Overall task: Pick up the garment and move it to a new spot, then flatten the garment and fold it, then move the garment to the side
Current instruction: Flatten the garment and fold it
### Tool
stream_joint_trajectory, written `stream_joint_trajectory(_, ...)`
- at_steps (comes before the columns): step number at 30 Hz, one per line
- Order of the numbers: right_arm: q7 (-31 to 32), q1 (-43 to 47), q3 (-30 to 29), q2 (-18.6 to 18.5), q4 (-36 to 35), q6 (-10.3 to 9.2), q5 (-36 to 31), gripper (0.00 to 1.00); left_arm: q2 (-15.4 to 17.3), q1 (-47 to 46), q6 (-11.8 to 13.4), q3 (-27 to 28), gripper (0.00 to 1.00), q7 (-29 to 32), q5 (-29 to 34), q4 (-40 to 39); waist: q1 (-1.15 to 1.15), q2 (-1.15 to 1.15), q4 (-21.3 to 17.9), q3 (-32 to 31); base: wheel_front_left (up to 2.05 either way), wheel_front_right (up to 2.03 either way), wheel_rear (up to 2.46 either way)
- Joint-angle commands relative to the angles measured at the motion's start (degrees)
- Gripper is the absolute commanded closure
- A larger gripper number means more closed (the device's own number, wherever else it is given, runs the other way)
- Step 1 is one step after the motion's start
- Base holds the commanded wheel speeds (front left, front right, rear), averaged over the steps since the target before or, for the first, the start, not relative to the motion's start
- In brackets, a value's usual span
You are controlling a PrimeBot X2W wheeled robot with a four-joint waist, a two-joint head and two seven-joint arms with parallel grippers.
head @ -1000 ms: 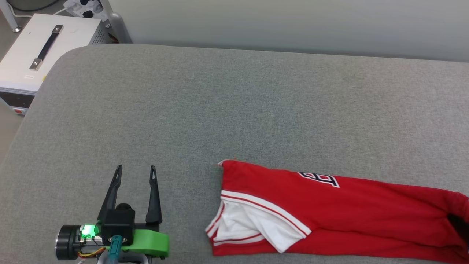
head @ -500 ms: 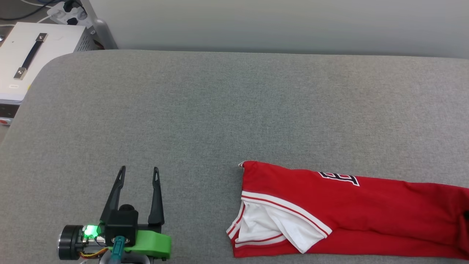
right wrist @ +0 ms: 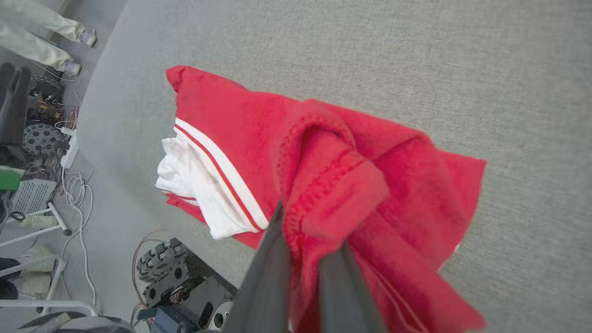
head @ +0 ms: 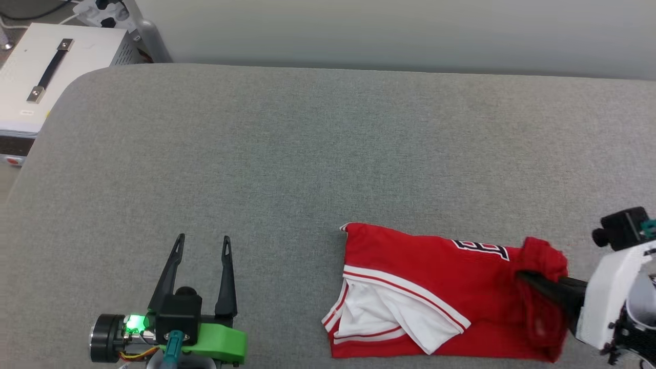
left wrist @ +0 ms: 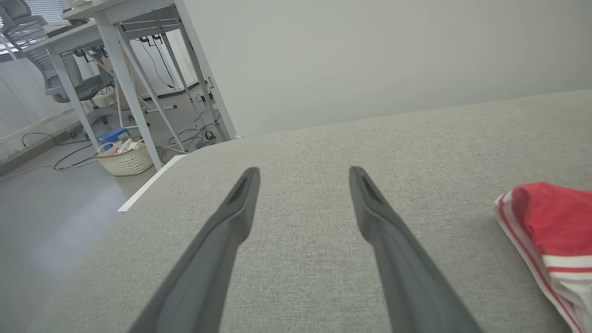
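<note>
The garment (head: 435, 287) is lying as a narrow, lengthwise-folded strip, stretching out from the right gripper (head: 521, 277), which is clamping its bunched red end. Well beyond the sleeve end, the left gripper (head: 202, 241) is hovering spread and empty. Probably 1 crosswise fold and the sideways move are remaining.

Head cam: high, faces fwd/down over pad (head: 307, 154). L wrist cam: low, near pad, faces wall (left wrist: 370, 55). R wrist cam: close above shirt (right wrist: 231, 115). All 3 share shirt.
</note>
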Motion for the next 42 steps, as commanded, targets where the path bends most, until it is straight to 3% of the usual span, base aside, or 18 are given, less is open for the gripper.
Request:
stream_joint_trajectory(1, 0.62, -2.04, 1.31, 1.24, -0.82, -0.04, -0.58, 1.0, -0.29, -0.87, -0.19, -0.14, 0.0, -0.34, 0.73, 0.03, 0.0, 0.0, 0.58, 0.62, 0.0, 0.0, 0.0)
stream_joint_trajectory(12, 2.34, -11.79, 12.7, 6.8, 1.75, -0.04, -3.62, 1.0, -0.61, -2.98, 0.09, -1.23, 0.0, -0.34, 0.89, 0.11, 0.0, 0.0, 2.2, 2.85, 0.0, 0.0, 0.0)
stream_joint_trajectory(27, -2.98, -24.46, 26.54, 14.04, 15.9, -0.04, -9.27, 1.0, -1.25, -5.53, -0.11, -3.44, 0.0, -0.34, 0.87, 0.88, 0.0, 0.0, 4.74, 5.3, 0.0, 0.0, 0.0)
stream_joint_trajectory(37, -6.95, -27.3, 33.95, 14.86, 23.45, -0.04, -10.77, 1.0, -1.08, -5.62, 0.22, -3.83, 0.0, -0.34, 0.69, 1.46, 0.0, 0.0, 5.26, 5.35, 0.0, 0.0, 0.0)
stream_joint_trajectory(38, -7.62, -27.32, 34.41, 14.62, 23.53, -0.04, -10.45, 0.8, -0.99, -5.48, 0.23, -3.83, 0.0, -0.34, 0.67, 1.52, 0.0, 0.0, 5.11, 4.95, 0.0, 0.0, 0.0)
stream_joint_trajectory(39, -8.07, -27.22, 34.67, 14.38, 23.39, -0.04, -9.94, 0.51, -0.89, -5.34, 0.24, -3.81, 0.0, -0.34, 0.64, 1.55, 0.0, 0.0, 4.96, 4.64, 0.0, 0.0, 0.0)
stream_joint_trajectory(40, -8.63, -26.99, 34.84, 14.05, 22.98, -0.04, -9.04, 0.0, -0.76, -5.14, 0.27, -3.73, 0.0, -0.34, 0.6, 1.64, 0.0, 0.0, 4.68, 4.07, 0.0, 0.0, 0.0)
stream_joint_trajectory(42, -10.63, -26.87, 34.5, 12.83, 21.7, -0.04, -8.66, 0.0, -0.52, -4.73, 0.29, -3.6, 0.0, -0.34, 0.52, 1.72, 0.0, 0.0, 4.15, 3.1, 0.0, 0.0, 0.0)
